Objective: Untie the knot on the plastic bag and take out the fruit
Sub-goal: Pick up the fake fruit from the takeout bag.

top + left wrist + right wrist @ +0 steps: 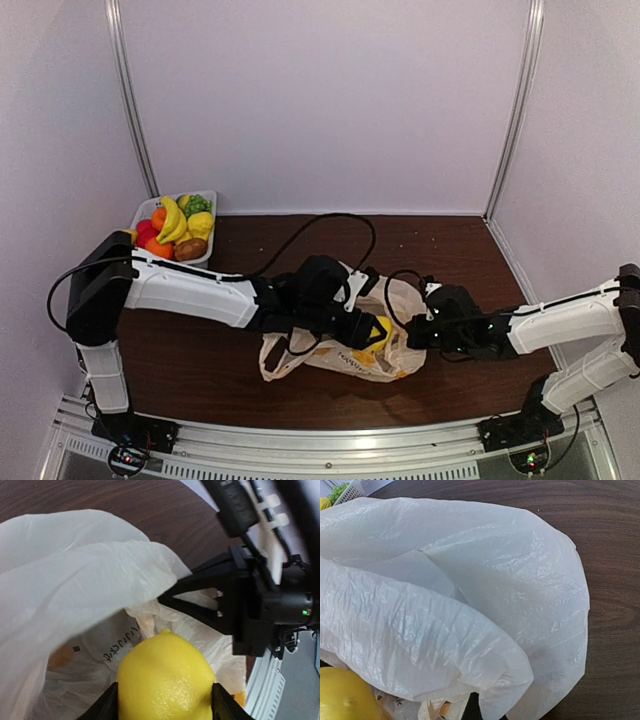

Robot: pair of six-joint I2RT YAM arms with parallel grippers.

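Observation:
The cream plastic bag [335, 358] lies crumpled at the table's middle with its mouth held apart. My left gripper [165, 701] is inside the mouth, its two black fingers pressed on either side of a yellow lemon-like fruit [167, 677]. That fruit shows as a yellow patch [379, 332] in the top view. From the right, my right gripper [416, 334] is shut on the bag's upper edge [150, 587] and holds the film up. In the right wrist view the bag [470, 580] fills the frame, with the fruit [342, 696] at the bottom left. The knot is out of view.
A white slotted basket [148, 211] stands at the back left with bananas, green grapes, red and orange pieces and a brown oval piece. Its corner [351, 490] shows in the right wrist view. Dark wooden table [450, 240] surrounds the bag; white walls close the back and sides.

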